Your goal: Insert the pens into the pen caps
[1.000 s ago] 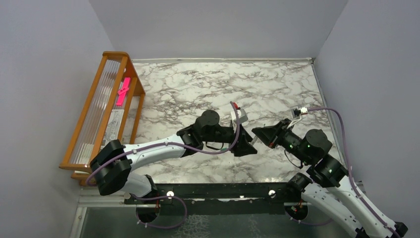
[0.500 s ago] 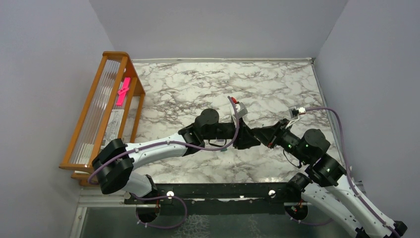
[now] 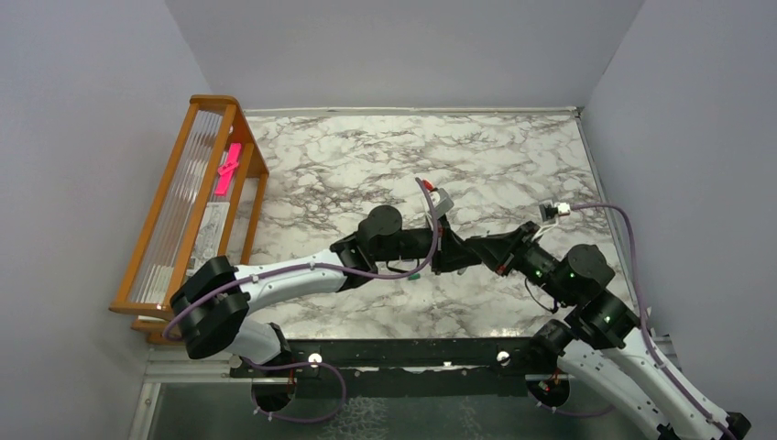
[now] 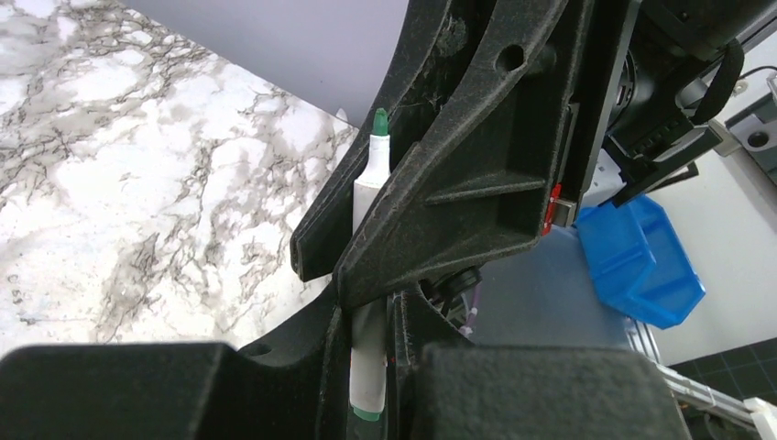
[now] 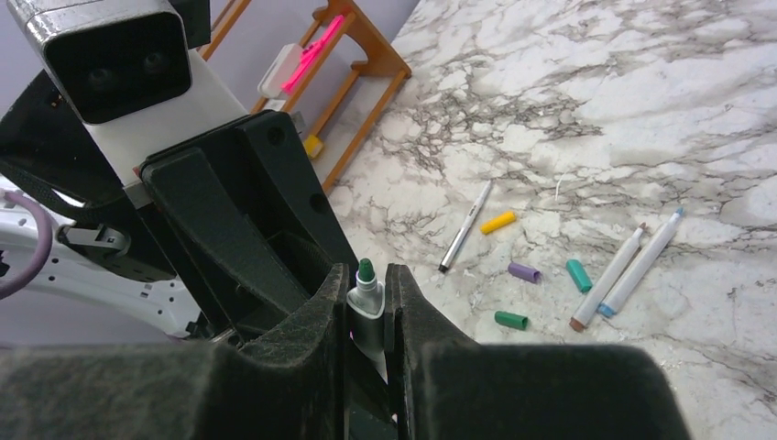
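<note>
A white-barrelled pen point(image 5: 365, 301) with a green tip stands upright between the fingers of my right gripper point(image 5: 366, 286), which is shut on it. My left gripper point(image 4: 369, 332) has its fingers closed round the lower barrel of the same pen point(image 4: 368, 197), just under the right fingers. In the top view the left gripper point(image 3: 454, 256) and the right gripper point(image 3: 477, 249) meet nose to nose above mid-table. On the marble lie pen caps: yellow point(image 5: 497, 222), purple point(image 5: 524, 271), teal point(image 5: 578, 275) and green point(image 5: 510, 319). Three more pens point(image 5: 465, 226), point(image 5: 607, 278), point(image 5: 645, 262) lie among them.
A wooden rack point(image 3: 162, 194) stands along the left wall with a pink strip point(image 3: 227, 168) in it. A blue bin point(image 4: 641, 261) sits off the table beyond the right arm. Grey walls close in the marble table point(image 3: 385, 156) at the back and on both sides.
My left gripper has closed its jaws round the pen. The right gripper has kept its grip and stayed where it was.
</note>
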`<state>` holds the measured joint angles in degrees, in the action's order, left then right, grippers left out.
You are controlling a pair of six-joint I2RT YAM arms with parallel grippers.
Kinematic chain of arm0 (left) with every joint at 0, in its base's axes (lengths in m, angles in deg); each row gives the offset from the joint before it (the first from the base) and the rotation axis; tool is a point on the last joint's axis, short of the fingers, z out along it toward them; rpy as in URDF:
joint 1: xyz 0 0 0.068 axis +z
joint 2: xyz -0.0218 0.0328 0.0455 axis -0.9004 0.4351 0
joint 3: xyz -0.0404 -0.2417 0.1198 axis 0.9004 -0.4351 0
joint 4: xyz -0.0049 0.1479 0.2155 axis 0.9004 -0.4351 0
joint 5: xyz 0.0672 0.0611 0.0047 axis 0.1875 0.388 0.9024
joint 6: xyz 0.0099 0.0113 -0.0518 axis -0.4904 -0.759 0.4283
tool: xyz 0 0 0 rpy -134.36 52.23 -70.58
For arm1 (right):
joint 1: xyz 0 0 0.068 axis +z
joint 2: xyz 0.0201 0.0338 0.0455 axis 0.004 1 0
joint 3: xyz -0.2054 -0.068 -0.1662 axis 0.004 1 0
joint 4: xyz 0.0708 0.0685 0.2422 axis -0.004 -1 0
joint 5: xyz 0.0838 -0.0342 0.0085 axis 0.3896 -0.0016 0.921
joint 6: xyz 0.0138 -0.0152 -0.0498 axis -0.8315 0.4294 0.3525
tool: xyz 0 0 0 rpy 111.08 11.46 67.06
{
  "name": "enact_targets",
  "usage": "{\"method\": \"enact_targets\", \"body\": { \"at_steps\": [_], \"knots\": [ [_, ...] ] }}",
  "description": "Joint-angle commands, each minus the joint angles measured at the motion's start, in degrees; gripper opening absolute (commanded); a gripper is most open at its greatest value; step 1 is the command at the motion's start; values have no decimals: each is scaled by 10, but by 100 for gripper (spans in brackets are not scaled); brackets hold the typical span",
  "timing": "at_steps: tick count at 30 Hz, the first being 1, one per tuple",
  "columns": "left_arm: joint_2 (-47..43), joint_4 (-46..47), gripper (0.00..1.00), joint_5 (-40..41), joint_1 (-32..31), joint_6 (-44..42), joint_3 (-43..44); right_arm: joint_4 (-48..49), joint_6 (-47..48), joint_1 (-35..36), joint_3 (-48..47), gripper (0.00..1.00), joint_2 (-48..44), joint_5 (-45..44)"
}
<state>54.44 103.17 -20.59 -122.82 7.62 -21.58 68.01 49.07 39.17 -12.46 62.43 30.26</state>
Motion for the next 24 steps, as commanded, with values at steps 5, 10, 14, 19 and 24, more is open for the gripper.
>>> {"method": "enact_targets", "body": {
  "at_steps": [5,10,14,19,24],
  "knots": [
    [-51,72,0,105,10,4,-61,20,-22,3,28,57,-49,-50],
    [-104,74,0,51,90,32,-122,-29,-19,4,10,63,-66,-144],
    [-174,83,0,15,126,13,-179,-53,-23,3,7,54,-33,-175],
    [-227,84,0,-35,137,-19,-204,-32,-7,3,7,46,66,-152],
    [-191,83,0,-92,156,3,-186,-25,19,3,-24,15,206,-168]
  ]
}}
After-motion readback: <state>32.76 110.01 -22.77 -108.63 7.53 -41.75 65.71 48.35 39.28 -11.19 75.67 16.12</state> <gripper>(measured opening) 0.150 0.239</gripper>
